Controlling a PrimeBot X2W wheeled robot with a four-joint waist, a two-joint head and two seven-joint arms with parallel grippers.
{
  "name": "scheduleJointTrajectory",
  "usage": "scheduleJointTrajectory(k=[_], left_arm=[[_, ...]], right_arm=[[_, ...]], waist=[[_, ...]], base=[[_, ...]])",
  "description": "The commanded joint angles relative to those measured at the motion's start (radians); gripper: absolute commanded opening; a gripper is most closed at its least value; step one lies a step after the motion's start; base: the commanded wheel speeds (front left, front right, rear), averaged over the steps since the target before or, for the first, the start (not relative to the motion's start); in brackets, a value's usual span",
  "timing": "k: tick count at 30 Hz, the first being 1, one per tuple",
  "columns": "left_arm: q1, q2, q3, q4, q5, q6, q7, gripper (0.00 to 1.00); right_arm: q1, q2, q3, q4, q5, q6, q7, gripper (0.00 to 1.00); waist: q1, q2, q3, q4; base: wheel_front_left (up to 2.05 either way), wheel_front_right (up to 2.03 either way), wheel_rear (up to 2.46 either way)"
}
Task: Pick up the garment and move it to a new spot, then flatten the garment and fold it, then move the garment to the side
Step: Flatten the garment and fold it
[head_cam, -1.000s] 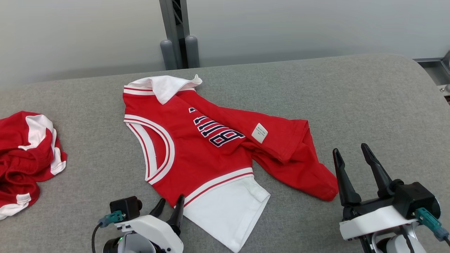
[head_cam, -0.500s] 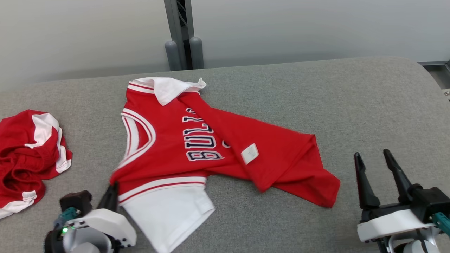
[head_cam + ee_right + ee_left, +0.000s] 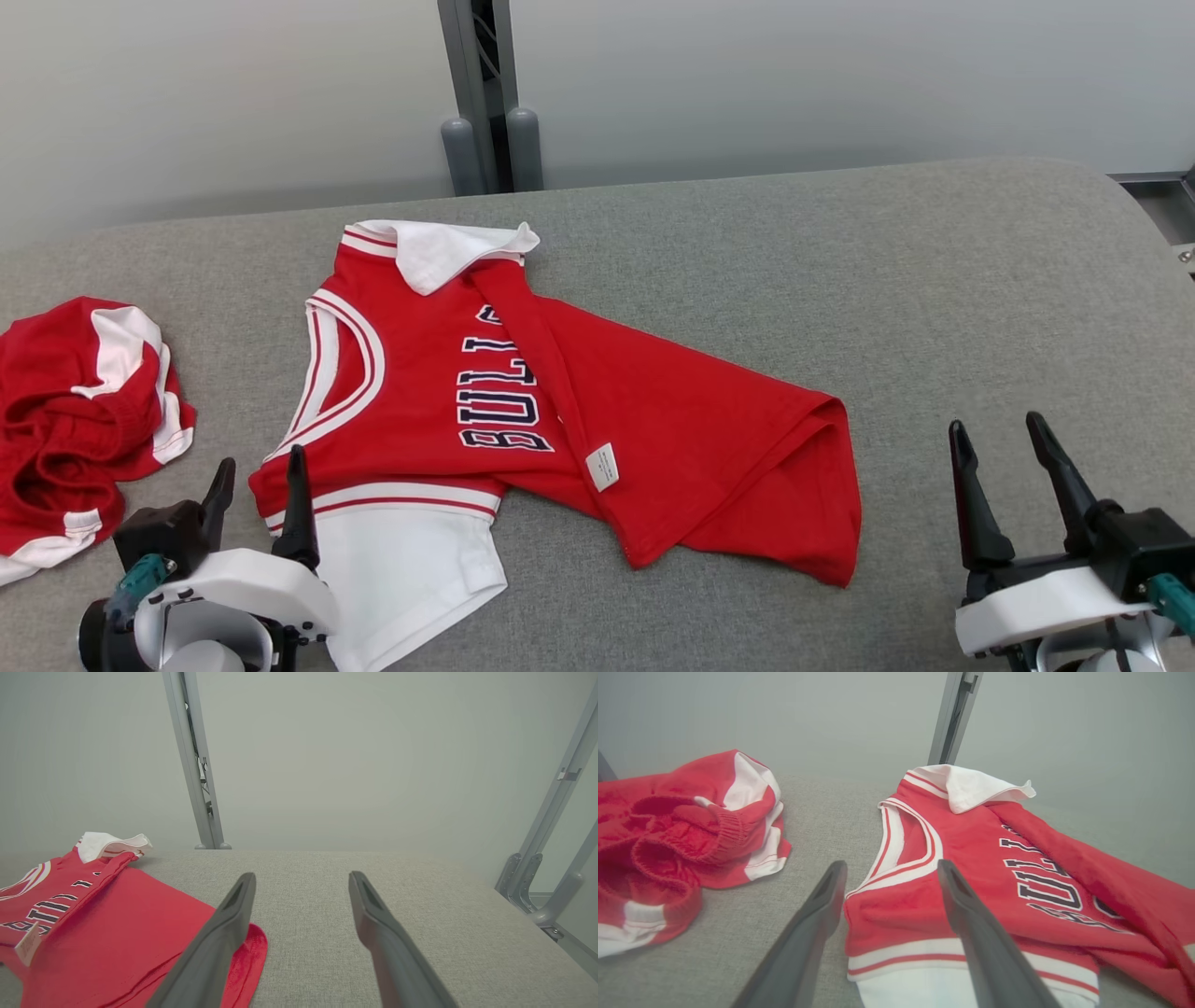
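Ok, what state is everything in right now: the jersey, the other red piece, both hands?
jersey: lying on the table, not flat, hem half folded over the chest, label showing, ungripped.
second red garment: crumpled heap at the table's left end.
left hand: open, fingers straddling the jersey's near corner.
right hand: open, empty, over bare table right of the jersey.

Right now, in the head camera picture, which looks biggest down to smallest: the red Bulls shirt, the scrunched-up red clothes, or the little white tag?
1. The red Bulls shirt looks largest.
2. The scrunched-up red clothes come next, though the picture's left edge cuts them off.
3. The little white tag is by far the smallest.
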State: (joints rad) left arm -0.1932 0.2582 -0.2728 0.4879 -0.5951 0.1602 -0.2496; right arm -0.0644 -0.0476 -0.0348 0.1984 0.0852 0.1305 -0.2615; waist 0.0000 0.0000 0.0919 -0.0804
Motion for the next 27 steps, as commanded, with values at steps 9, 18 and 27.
scheduleJointTrajectory(k=[9, 18, 27], left_arm=[[0.107, -0.045, 0.012, -0.218, 0.059, 0.012, -0.016, 1.00], [0.173, -0.111, 0.022, -0.250, 0.118, -0.019, -0.017, 1.00], [0.124, -0.137, 0.044, -0.207, 0.129, -0.048, -0.017, 1.00]], right_arm=[[0.043, -0.005, 0.047, 0.029, -0.004, 0.001, -0.005, 1.00], [0.016, -0.020, 0.167, 0.067, 0.029, 0.000, -0.005, 1.00], [-0.025, -0.039, 0.315, 0.110, 0.018, 0.000, -0.005, 1.00]], waist=[[0.0000, 0.0000, -0.003, 0.007], [0.0000, 0.0000, 0.004, 0.018], [0.0000, 0.0000, 0.017, 0.038]], base=[[0.00, 0.00, 0.00], [0.00, 0.00, 0.00], [0.00, 0.00, 0.00]])
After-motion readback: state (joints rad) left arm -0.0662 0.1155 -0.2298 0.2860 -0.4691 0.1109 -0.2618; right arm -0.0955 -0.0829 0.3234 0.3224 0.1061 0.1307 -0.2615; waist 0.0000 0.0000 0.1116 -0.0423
